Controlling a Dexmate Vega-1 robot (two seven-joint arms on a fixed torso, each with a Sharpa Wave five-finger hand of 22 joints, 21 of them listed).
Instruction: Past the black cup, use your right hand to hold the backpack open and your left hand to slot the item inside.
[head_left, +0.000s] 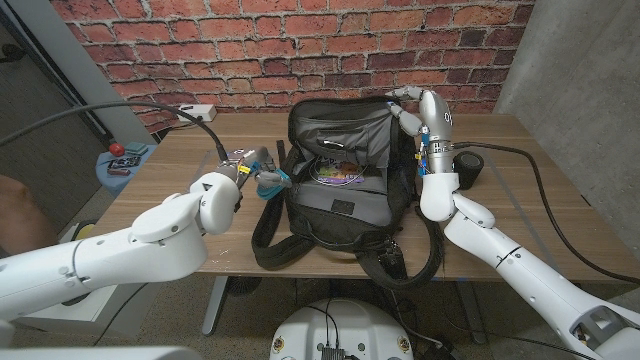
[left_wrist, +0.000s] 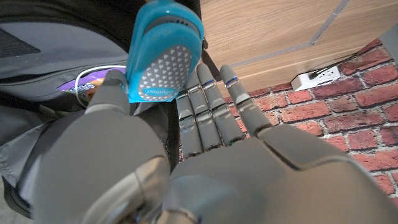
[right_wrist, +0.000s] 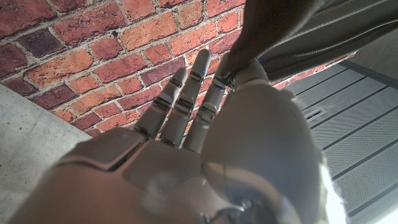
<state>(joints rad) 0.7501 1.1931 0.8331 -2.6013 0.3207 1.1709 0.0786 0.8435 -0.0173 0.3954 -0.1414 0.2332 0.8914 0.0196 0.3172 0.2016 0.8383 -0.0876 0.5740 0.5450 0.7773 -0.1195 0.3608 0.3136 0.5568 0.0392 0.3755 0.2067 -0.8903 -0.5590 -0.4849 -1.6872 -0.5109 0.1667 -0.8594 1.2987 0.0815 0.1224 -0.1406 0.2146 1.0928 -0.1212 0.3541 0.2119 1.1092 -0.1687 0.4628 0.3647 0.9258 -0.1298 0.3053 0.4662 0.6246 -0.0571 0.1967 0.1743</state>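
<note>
The left hand (left_wrist: 186, 168) is pinching a turquoise item (left_wrist: 163, 53) with a grey, triangle-patterned face, just beside the black backpack (head_left: 345, 185) lying open on the tabletop (head_left: 540, 215). The right hand (head_left: 412, 108) is gripping the backpack's raised rim, forearm upright. The black cup (head_left: 470, 167) is standing just beyond.

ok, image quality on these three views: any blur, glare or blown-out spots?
Head view: evenly lit and sharp, backpack interior dark. Left wrist view: the left hand close to the lens is soft, the blue item sharper. Right wrist view: blown-out white patch at one corner, right hand slightly blurred.
</note>
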